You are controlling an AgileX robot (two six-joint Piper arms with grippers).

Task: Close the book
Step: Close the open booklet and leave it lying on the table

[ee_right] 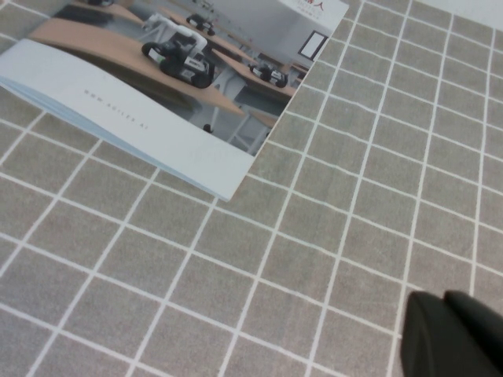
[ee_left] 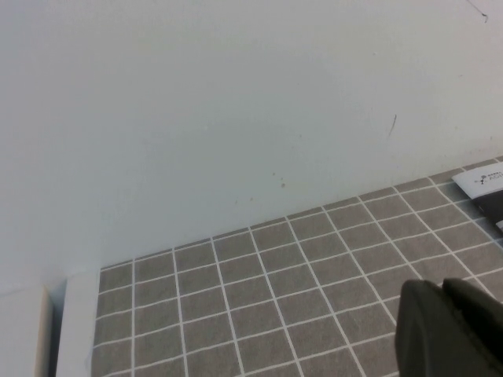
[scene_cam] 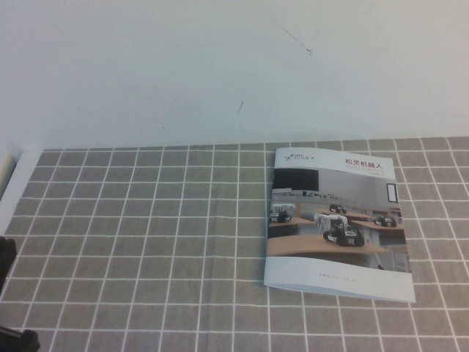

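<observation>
Overhead, you look down on a bench (ee_left: pixel 77 322) with a white edge, spread with a grey woven cloth (scene_cam: pixel 146 242) ruled into squares by thin white lines. Behind it rises a pale, smooth wall (scene_cam: pixel 220 66) with a few small dark marks.

A thin softcover book (scene_cam: pixel 333 224) lies closed and flat on the cloth, right of centre, front cover up. It is rectangular with sharp corners. The cover has a white band at the top with a red title, a photograph of small wheeled robots on wooden desks in the middle, and a pale blue band along the near edge. In the right wrist view, that near edge of the book (ee_right: pixel 157 78) shows thin stacked page edges resting on the fabric.

A wide stretch of cloth runs from the book to the bench's left edge, and narrower strips lie in front of it and to its right. Its far edge sits near the wall.

Your left gripper (ee_left: pixel 449 314) shows only as a dark rounded shape above the cloth on the left side, well apart from the book (ee_left: pixel 483 184), whose corner just enters that view. Your right gripper (ee_right: pixel 449 330) is a similar dark shape above the cloth, near the book's front right corner but not touching it. You cannot tell how far either gripper is open, and neither has hold of anything visible.
</observation>
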